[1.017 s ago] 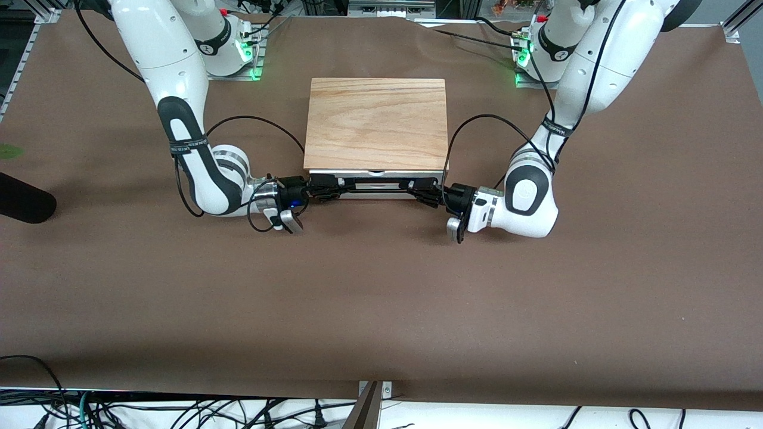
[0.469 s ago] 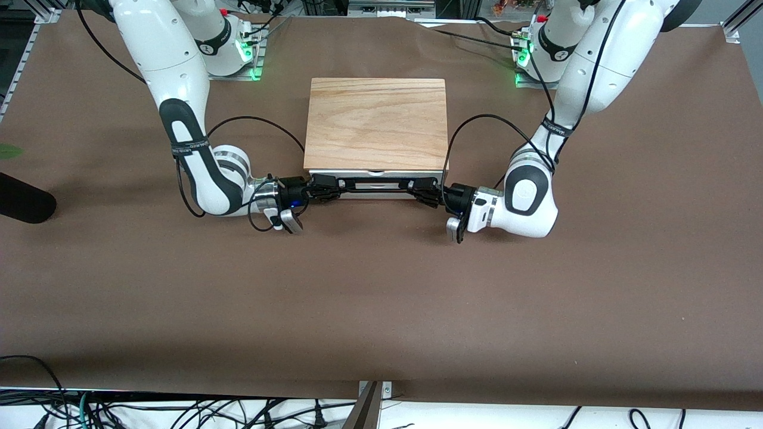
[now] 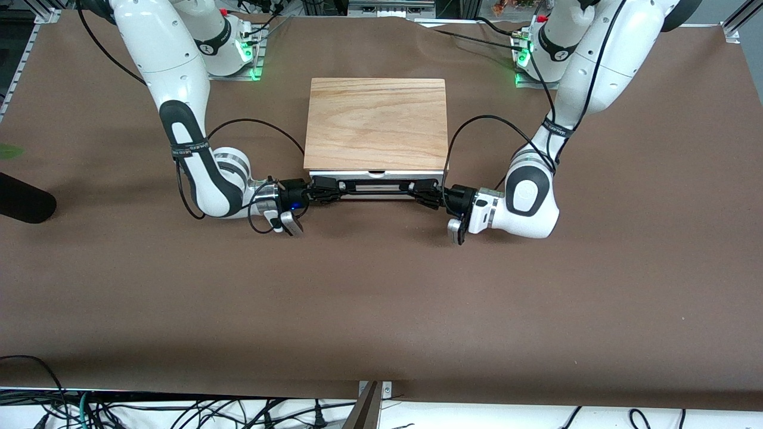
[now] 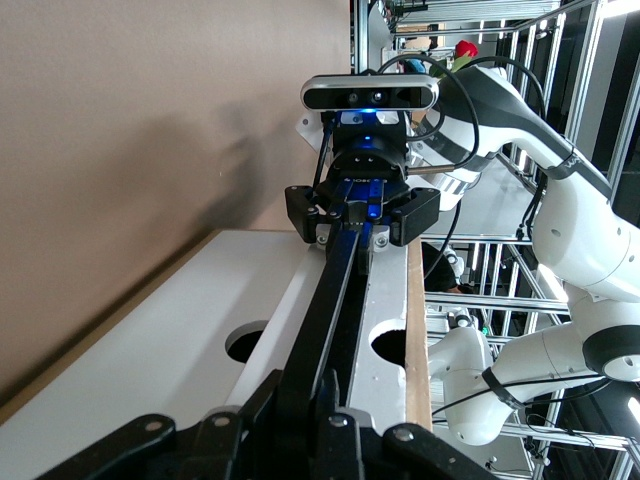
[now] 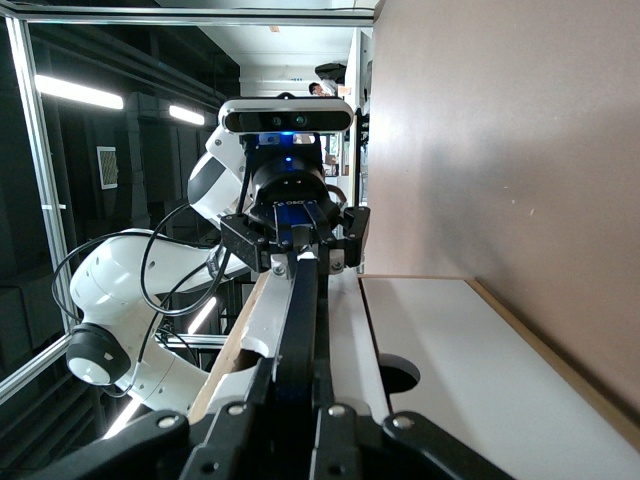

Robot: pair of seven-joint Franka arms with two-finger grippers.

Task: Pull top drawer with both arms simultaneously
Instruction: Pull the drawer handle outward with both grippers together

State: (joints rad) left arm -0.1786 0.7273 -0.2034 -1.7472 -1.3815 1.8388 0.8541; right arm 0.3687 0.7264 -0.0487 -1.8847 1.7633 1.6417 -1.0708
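The left gripper (image 3: 417,189), just right of the front view's centre, is pinched onto one end of the black handle (image 3: 374,186) of the top drawer (image 3: 377,176); in the left wrist view the handle runs straight out from between its closed fingers. The right gripper (image 3: 329,189), just left of centre, is likewise clamped on the handle's other end, as the right wrist view shows from the reverse direction. Each wrist view also shows the other arm's gripper farther off along the same bar.

The left arm (image 3: 587,65) comes down from its base at the upper right of the front view, the right arm (image 3: 161,59) from the upper left, and both forearms lie low over the brown table (image 3: 381,298), facing one another along the drawer front.

The drawer sits at the centre of the front view, directly under the wood-grain lid (image 3: 377,122) of the box, its white front only a thin strip showing below the lid's lower edge. Judged from that, both grasps are made but the pull has barely begun; nearly all of the drawer's travel is left.

The drawer's front faces the front camera, toward the bottom of the frame. The front panel and its handle have their long axis horizontal in the front view, running from one arm's end of the table to the other's.
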